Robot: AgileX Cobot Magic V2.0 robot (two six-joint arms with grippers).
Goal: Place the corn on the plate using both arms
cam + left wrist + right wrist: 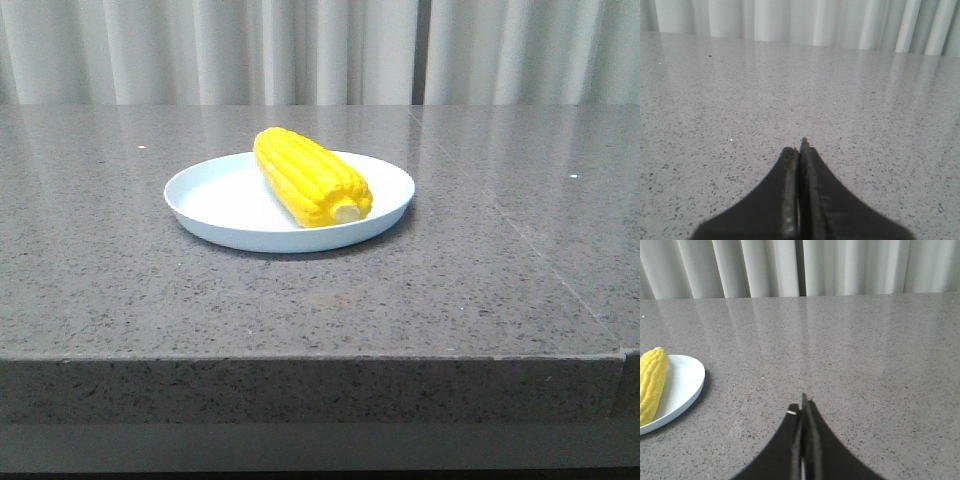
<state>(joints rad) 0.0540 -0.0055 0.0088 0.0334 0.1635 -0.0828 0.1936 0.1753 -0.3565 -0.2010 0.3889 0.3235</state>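
Corn (310, 177): lies on the plate (215, 205), diagonal, pale cut end toward the table's front edge, tapered tip toward the back edge. Sits on the plate's right half; left half of the plate bare.
Plate position: about midway between the table's left and right edges, nearer the back than the front edge.
Left gripper (802, 150): fingers pressed together, nothing between them. High over bare tabletop. Neither corn nor plate shows in its wrist view; well apart from both.
Right gripper (802, 407): fingers together, empty. High over the table (480, 300). Plate rim (687, 390) and corn (651, 382) show at the edge of its wrist view, off to one side, well apart from the fingertips.
Front view: no arm visible.
Corn surface: bright yellow, straight rows of kernels, slightly glossy; cut end pale and round.
Plate surface: round, shallow, low rim, pale light blue, plain and glossy.
Table surface: grey speckled stone look, polished, faint reflections; thick square front edge; a seam line runs toward the front right corner.
Gripper fingers: black, matte, angular, tapering to a point.
Background: pale pleated curtain (300, 50) behind the back edge.
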